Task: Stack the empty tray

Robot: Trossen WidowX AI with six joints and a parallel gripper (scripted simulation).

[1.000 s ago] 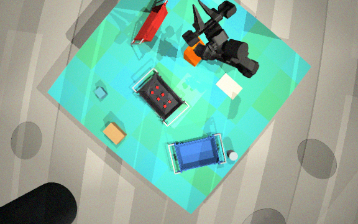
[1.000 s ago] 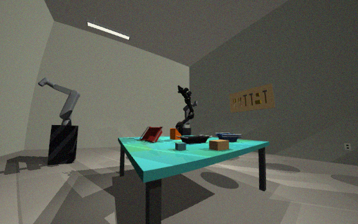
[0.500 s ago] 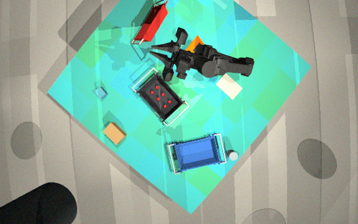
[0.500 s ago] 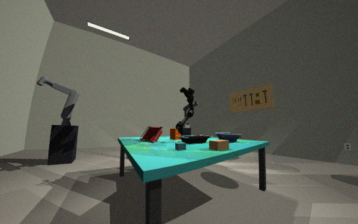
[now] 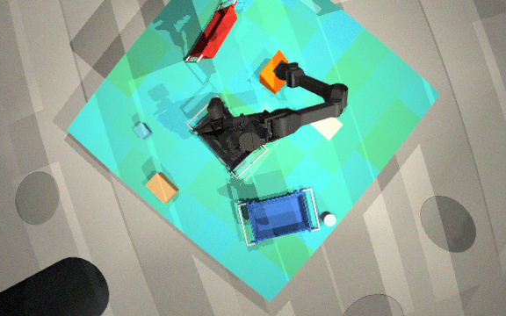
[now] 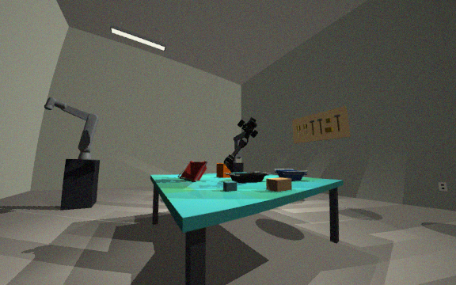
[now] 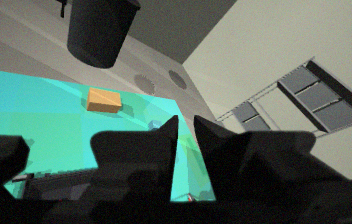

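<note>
Pincer fingers stand slightly apart with nothing between them, above the black plastic tray, whose white bars stick out at its ends. Near it, the empty blue plastic tray rests upright on the turquoise table.

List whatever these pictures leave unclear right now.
- Small blocks in the black tray: top view, arm covers them; exterior view, tray wall.
- Far end of the red tray: top view, cut by the upper edge.
- Tools on the wall board: exterior view, too small.
</note>
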